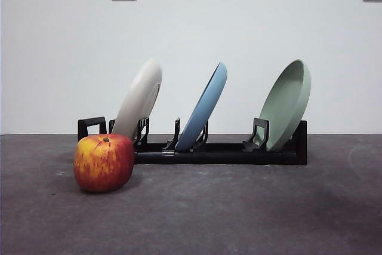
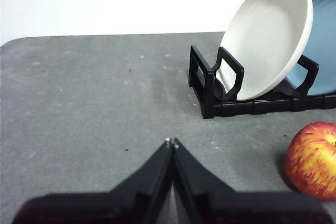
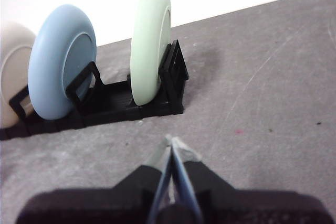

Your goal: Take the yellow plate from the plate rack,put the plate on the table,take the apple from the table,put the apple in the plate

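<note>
Yellow plate [image 1: 139, 97] leaning in plate rack [image 1: 215, 153]; apple [image 1: 104, 162] on table [image 1: 239, 219].

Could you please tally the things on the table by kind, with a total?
Plates: 3: yellow plate, blue plate, green plate
Racks: 1: plate rack
Apples: 1: apple
Total: 5
</note>
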Motion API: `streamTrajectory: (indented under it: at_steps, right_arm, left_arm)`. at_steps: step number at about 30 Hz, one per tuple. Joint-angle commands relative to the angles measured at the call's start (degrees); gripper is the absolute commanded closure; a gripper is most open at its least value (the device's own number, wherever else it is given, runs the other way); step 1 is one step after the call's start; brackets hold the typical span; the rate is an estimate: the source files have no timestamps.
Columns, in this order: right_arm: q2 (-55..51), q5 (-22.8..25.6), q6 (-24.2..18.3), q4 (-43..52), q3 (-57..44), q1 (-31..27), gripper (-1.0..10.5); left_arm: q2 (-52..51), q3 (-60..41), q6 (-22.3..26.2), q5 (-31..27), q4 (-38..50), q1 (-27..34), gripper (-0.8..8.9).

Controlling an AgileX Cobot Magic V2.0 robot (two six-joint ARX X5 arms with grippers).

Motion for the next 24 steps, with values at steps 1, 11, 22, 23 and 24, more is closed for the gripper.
streamTrajectory:
  at_steps: [1, 11, 22, 23, 24]
  right_arm:
    - [0.0, 0.0, 4.3, -0.9, -0.4, 0.0, 9.5]
    - [7.8, -0.1, 5.8, -7.0, 8.5, 0.0, 9.6]
    - [35.6, -12.5, 1.2, -12.3, 36.1, 0.0, 9.5]
    - [38.5, -15.1, 0.0, -13.6, 38.9, 0.0, 9.5]
    - [41.6, -17.2, -1.5, -15.1, 41.8, 0.0, 9.5]
  left_arm:
    - [-0.2, -0.7, -3.9, 0.1, 0.2, 0.1, 8.2]
    - [4.9, 5.7, -13.4, 5.9, -1.7, 0.1, 8.2]
    - [35.8, 33.9, -11.1, 11.7, -6.2, 0.1, 8.19]
    - [39.3, 36.9, -11.1, 13.7, -7.0, 0.1, 8.19]
    - [43.1, 40.3, -11.1, 16.4, -8.2, 0.1, 8.19]
